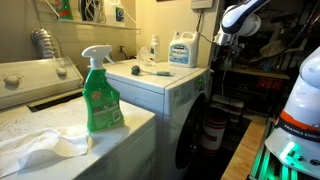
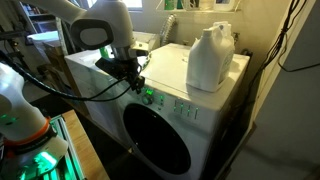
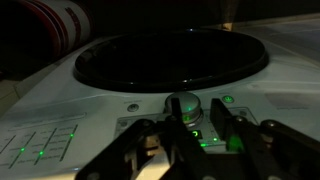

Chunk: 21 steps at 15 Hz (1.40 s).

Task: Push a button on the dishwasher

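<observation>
My claw [image 2: 138, 88], jaws apart, empty, hovers at the washing machine [image 2: 215, 125] control panel [image 2: 168, 101]; markings blurred, unreadable. Porthole door [image 2: 155, 140] faces my arm.

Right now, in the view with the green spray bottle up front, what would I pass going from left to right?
Left to right: crumpled white cloth → green plastic spray bottle → small pale bottle → white jug with blue label → white robot arm.
</observation>
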### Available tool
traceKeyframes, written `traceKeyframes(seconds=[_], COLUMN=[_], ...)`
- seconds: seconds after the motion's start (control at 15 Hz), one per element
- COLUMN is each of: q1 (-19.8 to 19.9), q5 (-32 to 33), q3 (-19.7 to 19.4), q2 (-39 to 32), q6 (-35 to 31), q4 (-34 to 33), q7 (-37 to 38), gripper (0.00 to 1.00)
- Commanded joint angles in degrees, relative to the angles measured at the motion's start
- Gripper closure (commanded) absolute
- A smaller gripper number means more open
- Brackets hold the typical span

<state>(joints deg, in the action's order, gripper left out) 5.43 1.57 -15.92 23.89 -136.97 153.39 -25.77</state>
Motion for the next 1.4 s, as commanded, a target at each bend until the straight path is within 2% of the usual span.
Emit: traceKeyframes(seconds=[0.0,0.2,0.47,0.73,1.33], q1=[0.07,-0.27,-1.31,-1.49,-0.86], q5=[-1.37,-1.92,-4.40,-6.80,-8.63], q3=[-1.75,-1.86,-2.22,-1.70,-0.84], q2=[-3.18,-6.27,-9.70,-12.59,-16.03], q6=[-5.05,-7.49,-10.27,-13.49,-15.56], q4=[0.90,0.36,0.12,-0.60,-2.61], q7=[-2.61,-3.40,-5.97,-8.10,-9.61], gripper=[0.92,0.97,0.91,0.92,0.94])
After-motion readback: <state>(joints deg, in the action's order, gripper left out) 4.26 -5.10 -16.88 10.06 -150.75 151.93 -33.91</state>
